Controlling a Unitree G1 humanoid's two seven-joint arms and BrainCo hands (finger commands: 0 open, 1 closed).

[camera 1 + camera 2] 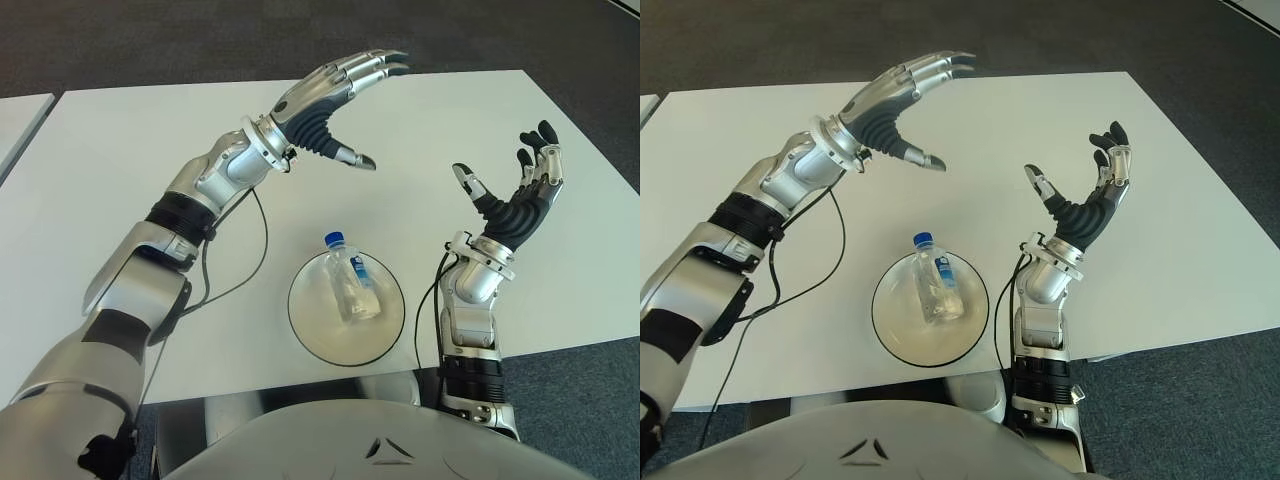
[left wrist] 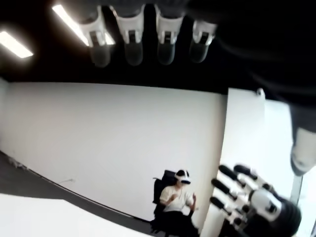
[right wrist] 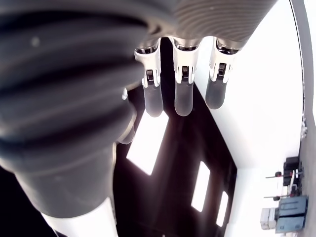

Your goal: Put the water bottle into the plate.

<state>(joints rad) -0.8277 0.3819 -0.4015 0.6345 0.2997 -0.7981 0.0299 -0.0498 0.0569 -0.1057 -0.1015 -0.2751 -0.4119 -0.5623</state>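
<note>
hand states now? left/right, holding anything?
Left hand: open, empty, raised over the table.
Right hand: open, empty, raised.
Water bottle lies in the plate.

The counter (image 1: 520,110) carries only one cluster, near the middle of its near edge: the plate (image 1: 305,318) with the water bottle (image 1: 352,285) lying in it, cap toward the far edge. Everything else on the surface is bare, out to the far corners and both side edges. The left hand (image 1: 335,95) hangs with spread fingers above the middle toward the far edge, the right hand (image 1: 515,195) raised with fingers splayed just right of the plate. A black cable (image 1: 262,240) droops from the left forearm just left of the plate.
</note>
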